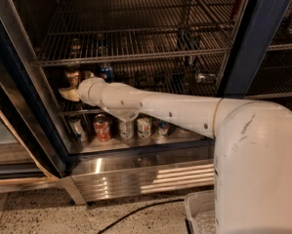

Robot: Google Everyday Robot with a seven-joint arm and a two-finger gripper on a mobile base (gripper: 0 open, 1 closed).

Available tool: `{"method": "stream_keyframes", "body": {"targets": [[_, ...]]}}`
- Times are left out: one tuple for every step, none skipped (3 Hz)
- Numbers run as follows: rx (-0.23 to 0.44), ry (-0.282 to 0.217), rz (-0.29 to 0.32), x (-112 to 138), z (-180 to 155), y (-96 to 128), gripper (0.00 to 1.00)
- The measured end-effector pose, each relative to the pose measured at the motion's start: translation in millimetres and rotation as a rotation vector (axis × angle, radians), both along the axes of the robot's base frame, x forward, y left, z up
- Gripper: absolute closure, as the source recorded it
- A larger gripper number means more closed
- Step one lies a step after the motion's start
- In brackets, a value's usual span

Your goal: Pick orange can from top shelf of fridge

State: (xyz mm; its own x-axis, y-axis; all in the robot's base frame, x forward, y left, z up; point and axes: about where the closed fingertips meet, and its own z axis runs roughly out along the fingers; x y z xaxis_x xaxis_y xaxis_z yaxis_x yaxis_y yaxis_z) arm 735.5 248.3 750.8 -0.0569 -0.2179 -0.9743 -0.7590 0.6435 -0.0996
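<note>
Camera view shows the fridge (18, 77) with its left frame post closest to the work. Just right of that post the orange can (72, 76) stands upright at the left end of the middle shelf (179, 87), under the next wire rack (135, 43) up. My pincer (71, 91) sits at the can's near side, low by its base and touching it or just short of it. It is part open. A blue can (105, 72) stands just right of the orange one, and my arm (155, 108) crosses in front of the shelf from the right. I judge the step in hand to be closing in for the grasp. To do it well I would take the can at its middle rather than its foot, stay level so nothing snags the rack above, keep clear of the blue can, and squeeze only once the body sits squarely inside. Below, a red can (102, 127) and some pale cans stand on the steel floor (135, 143); a knocked can might drop among them.
</note>
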Motion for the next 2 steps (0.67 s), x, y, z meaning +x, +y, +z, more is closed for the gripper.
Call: {"method": "stream_keyframes", "body": {"targets": [[-0.008,0.011,-0.012,5,-9,-3,0.31],[-0.006,0.008,-0.039,21,-13,-1,0.27]]}}
